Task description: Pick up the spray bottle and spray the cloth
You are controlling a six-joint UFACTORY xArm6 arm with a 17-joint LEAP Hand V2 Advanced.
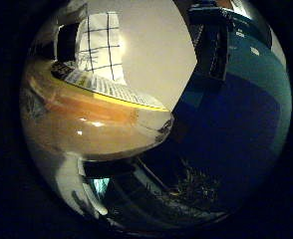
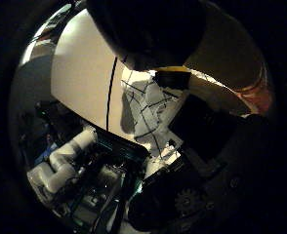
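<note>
The spray bottle (image 1: 97, 115) has an amber, see-through body and a yellow printed label. It fills much of the little finger side palm view, close against the palm. My right hand (image 2: 148, 29) shows in the thumb side palm view as dark fingers curving round the bottle. The cloth (image 2: 148, 109) is white with a black grid pattern and lies rumpled on the pale table (image 2: 80, 68), below and away from the hand. The cloth also shows in the little finger side palm view (image 1: 102, 45), beyond the bottle.
A large dark blue object (image 1: 236, 110) stands beside the table. White robot parts (image 2: 65, 161) and cluttered equipment lie past the table's edge. A black line (image 2: 111, 93) runs across the tabletop next to the cloth.
</note>
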